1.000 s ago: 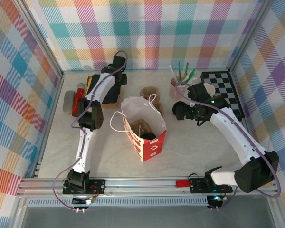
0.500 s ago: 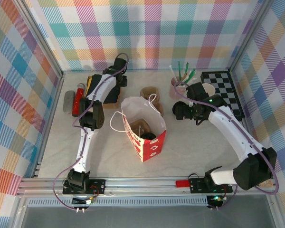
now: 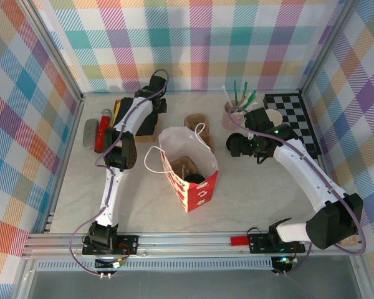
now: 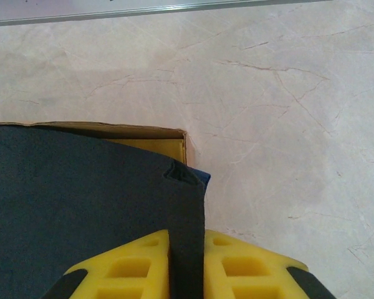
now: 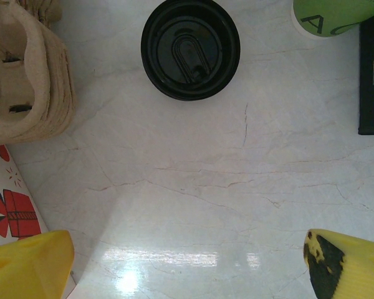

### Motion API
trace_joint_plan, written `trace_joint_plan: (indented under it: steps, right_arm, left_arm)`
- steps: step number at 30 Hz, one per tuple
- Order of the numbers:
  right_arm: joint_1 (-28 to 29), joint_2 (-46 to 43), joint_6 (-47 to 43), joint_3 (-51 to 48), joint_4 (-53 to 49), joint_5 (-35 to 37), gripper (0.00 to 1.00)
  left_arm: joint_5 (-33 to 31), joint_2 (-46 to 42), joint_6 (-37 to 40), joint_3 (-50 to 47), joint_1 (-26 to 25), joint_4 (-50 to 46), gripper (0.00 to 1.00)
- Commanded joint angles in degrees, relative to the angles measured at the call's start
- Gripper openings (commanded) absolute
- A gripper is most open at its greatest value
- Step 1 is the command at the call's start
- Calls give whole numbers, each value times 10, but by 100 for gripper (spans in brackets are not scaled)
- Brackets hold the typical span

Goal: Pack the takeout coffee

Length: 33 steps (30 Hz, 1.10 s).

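Observation:
The takeout coffee (image 5: 191, 48) stands on the table with its black lid (image 3: 235, 144) up, between the stack of cup carriers (image 5: 25, 75) and a green cup (image 5: 327, 14). My right gripper (image 5: 190, 265) hovers open just short of it, with nothing between its yellow fingers (image 5: 31, 265). The red and white paper bag (image 3: 188, 168) stands open in the middle, a carrier inside it. At the back left, my left gripper (image 4: 187, 233) is shut on a fold of a black napkin (image 4: 81, 199) at the corner of its cardboard box (image 4: 168, 140).
A pink cup of straws (image 3: 232, 114) and a white-rimmed green cup (image 3: 273, 117) stand behind the coffee, beside a checkered mat (image 3: 294, 121). A red tube (image 3: 104, 129) and a grey item (image 3: 90, 132) lie at the left wall. Bare table lies in front of the bag.
My left arm has shifted slightly at the napkin box and its fingers have closed on the napkin. The right arm has barely moved.

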Motion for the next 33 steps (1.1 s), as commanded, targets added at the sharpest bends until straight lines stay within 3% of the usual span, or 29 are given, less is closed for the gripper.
trace_joint_plan:
  steps: [1,9,17,33]
  right_arm:
    - [-4,5,8,-4,5,-10,95]
    - [-4,1,10,-6,4,-10,93]
    - [-4,-3,9,-8,3,-10,93]
    - [-4,-1,10,-8,1,-15,92]
  left_arm:
    - [-5,-13,8,18,-2,2,17]
    - [-8,-30,6,15,-3,-4,11]
    - [-15,-37,7,15,-3,-12,22]
    - [-17,-63,3,3,-9,-12,23]
